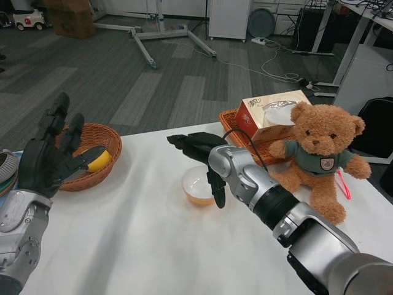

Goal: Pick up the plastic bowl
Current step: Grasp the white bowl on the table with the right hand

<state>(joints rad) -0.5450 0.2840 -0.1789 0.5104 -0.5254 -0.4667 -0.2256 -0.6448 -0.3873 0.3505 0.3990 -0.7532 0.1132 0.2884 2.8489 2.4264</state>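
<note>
The plastic bowl (195,187), pale orange outside and white inside, stands upright on the white table (141,239) near its middle. My right hand (199,153) hovers just over the bowl's far right rim. Its fingers (183,142) stretch out to the left above the bowl. One finger hangs down along the bowl's right side, and I cannot tell whether it touches. The hand holds nothing. My left hand (52,153) is raised at the far left with fingers spread and empty, well away from the bowl.
A wicker basket (101,138) with a yellow fruit (98,161) sits behind my left hand. A tissue box (270,114) in a second basket (232,118) and a teddy bear (319,157) stand right of the bowl. Stacked dishes (5,175) lie at the left edge.
</note>
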